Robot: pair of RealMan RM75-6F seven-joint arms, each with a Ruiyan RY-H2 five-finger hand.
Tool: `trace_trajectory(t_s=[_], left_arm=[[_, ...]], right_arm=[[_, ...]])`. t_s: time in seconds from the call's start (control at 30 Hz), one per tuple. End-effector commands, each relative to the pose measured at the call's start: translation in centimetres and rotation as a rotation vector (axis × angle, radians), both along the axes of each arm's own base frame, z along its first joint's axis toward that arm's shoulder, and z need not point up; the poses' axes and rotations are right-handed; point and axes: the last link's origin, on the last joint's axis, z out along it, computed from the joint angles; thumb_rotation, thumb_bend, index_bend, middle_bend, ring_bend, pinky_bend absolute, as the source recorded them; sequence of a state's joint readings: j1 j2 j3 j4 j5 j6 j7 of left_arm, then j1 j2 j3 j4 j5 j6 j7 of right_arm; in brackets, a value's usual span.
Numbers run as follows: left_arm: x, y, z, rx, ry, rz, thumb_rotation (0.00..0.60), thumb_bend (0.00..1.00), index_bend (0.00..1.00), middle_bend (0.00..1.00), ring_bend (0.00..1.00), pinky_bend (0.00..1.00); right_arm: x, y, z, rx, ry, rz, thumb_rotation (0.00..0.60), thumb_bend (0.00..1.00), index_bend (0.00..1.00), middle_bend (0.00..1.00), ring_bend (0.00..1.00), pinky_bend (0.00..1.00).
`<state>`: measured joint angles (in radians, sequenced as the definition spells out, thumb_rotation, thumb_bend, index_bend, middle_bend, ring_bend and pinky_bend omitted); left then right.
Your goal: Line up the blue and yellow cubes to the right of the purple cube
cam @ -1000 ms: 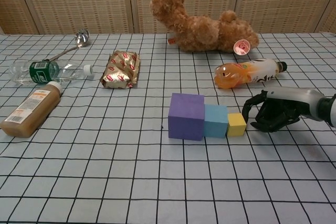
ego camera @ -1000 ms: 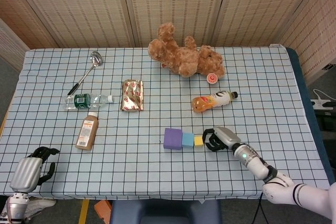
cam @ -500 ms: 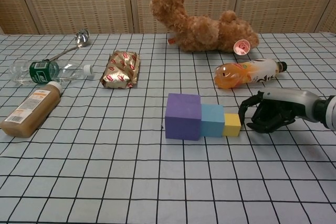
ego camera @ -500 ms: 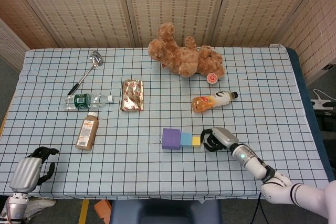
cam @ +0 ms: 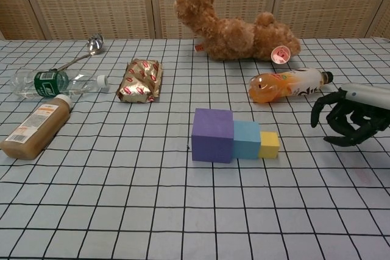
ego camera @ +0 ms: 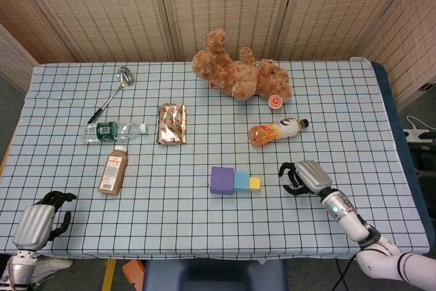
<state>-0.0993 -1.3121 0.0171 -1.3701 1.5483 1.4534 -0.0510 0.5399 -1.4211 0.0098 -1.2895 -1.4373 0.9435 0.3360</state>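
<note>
Purple cube (cam: pixel 212 134), largest of the three, sits flat on the checked cloth near table centre. Blue cube (cam: pixel 247 139), mid-sized and light blue, touches its right face. Yellow cube (cam: pixel 269 144), smallest, touches the blue cube's right face. All three upright, forming one straight row descending in size left to right.
</note>
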Motion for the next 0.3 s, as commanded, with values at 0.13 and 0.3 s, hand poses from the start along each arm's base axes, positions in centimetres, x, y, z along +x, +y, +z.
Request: trace_trajectory(t_s=[0.13,0.3], left_arm=[[0.0,0.1,-0.1,0.000,0.009,0.004,0.600,0.54,0.35,0.38,0.24,0.52],[0.0,0.2,-0.4,-0.002,0.021,0.002,0.600,0.54,0.35,0.38,0.24,0.52]], right_arm=[[-3.0,3.7,4.0,-0.334,0.191,0.022,0.600,0.13,0.40,0.40,0.32,0.71],[-4.1,4.6,4.8,-0.416,0.222,0.015,0.600,0.12,0.39,0.36,0.24,0.61]])
